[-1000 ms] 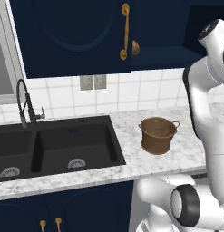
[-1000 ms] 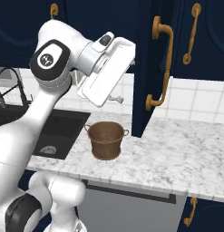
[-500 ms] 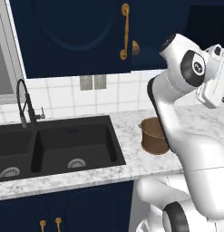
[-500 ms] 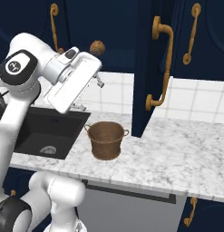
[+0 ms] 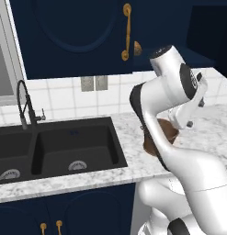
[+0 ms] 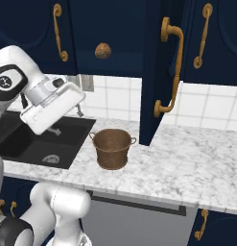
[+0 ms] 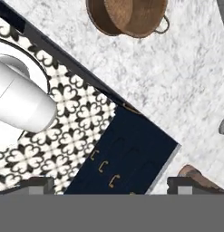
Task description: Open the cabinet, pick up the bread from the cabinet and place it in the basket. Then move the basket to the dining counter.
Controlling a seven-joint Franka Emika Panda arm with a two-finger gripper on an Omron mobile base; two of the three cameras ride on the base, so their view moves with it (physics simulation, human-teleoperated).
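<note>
Marble counter (image 6: 196, 158) is carrying the basket (image 6: 112, 148), empty, beside the black sink (image 6: 43, 139); we are holding our gripper (image 7: 111, 185) spread wide, gripping nothing. Bread (image 6: 102, 50) is sitting up inside the open cabinet (image 6: 160, 72), so we are judging the reach upward comes next

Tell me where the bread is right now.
In the right base view, the bread sits inside the open cabinet, above the basket and left of the swung-out door.
</note>
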